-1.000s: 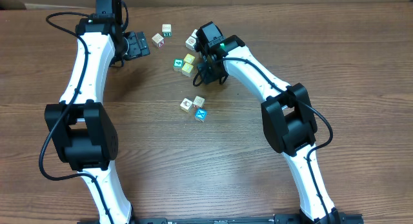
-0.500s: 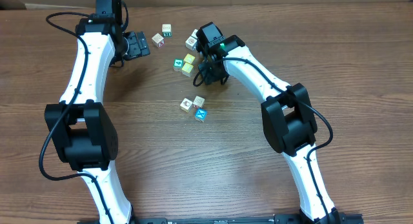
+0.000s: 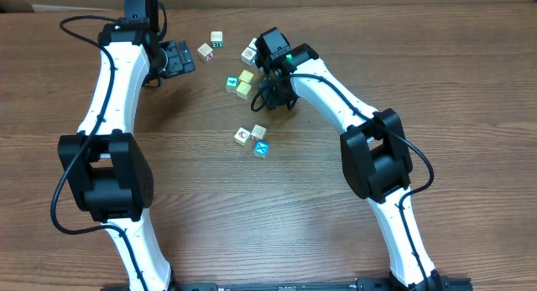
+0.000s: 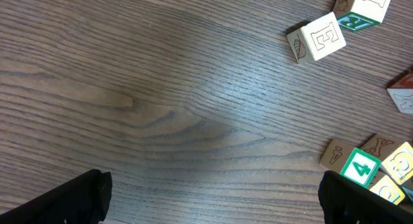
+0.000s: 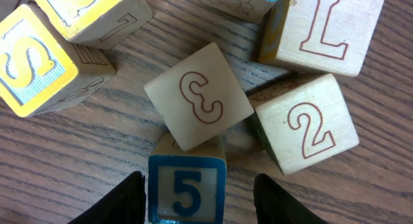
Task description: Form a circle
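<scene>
Wood-grain tabletop [image 3: 210, 228]: left end effector well apart from released right end effector [image 3: 273, 96], jaws astride a blue 5 cube [image 5: 187, 188].

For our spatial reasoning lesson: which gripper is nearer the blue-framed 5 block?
Right. The right gripper straddles the 5 block, fingers either side; the left gripper hangs far off, beyond the scattered cubes.

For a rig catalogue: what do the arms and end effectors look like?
Left arm and right arm match: white links, bulky black joint housings, thin black cables looping alongside. Left end effector and right end effector are black, two-fingered. A green light glows by the right wrist.
</scene>
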